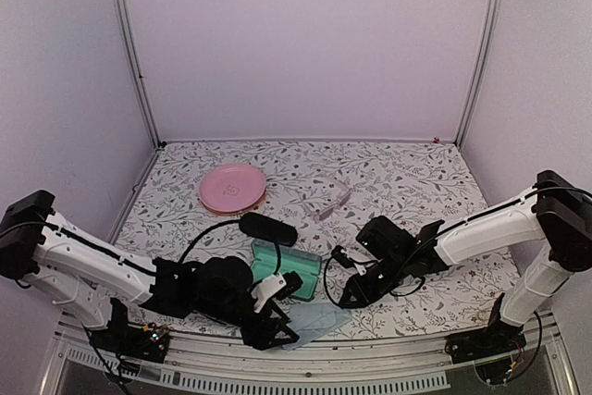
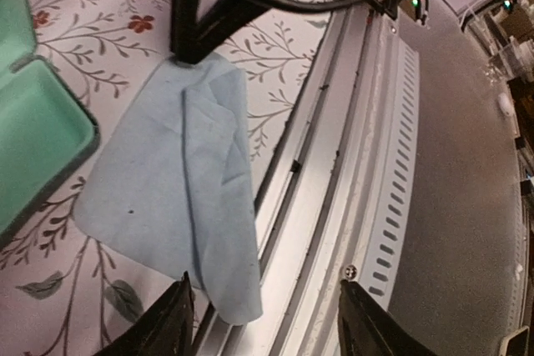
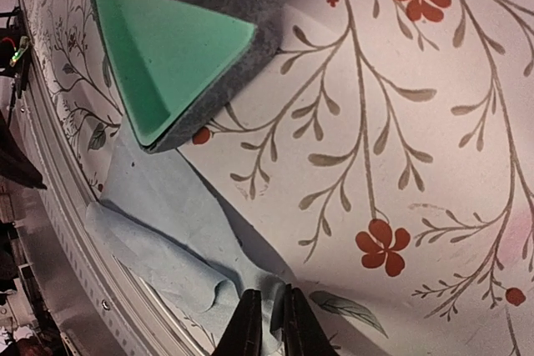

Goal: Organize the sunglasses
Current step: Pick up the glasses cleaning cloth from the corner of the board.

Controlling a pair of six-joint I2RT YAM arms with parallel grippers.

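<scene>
A pair of sunglasses [image 1: 331, 201] with a pale pinkish frame lies mid-table, away from both grippers. At the table's near edge a light blue cloth [image 1: 319, 319] [image 2: 167, 198] [image 3: 158, 231] lies spread out, partly over the metal rail. My right gripper [image 1: 345, 301] [image 3: 269, 310] is closing on one edge of this cloth, a fold between its fingers. My left gripper [image 1: 277, 326] [image 2: 263, 310] stands open over the cloth's other end, with the cloth's corner lying between its fingers and nothing gripped.
An open grey case with green lining [image 1: 289, 265] [image 2: 33, 122] [image 3: 167, 47] sits just behind the cloth. A black oval case [image 1: 268, 228] lies behind that. A pink plate [image 1: 231, 188] is at the back left. The metal rail [image 2: 334, 206] marks the table's near edge.
</scene>
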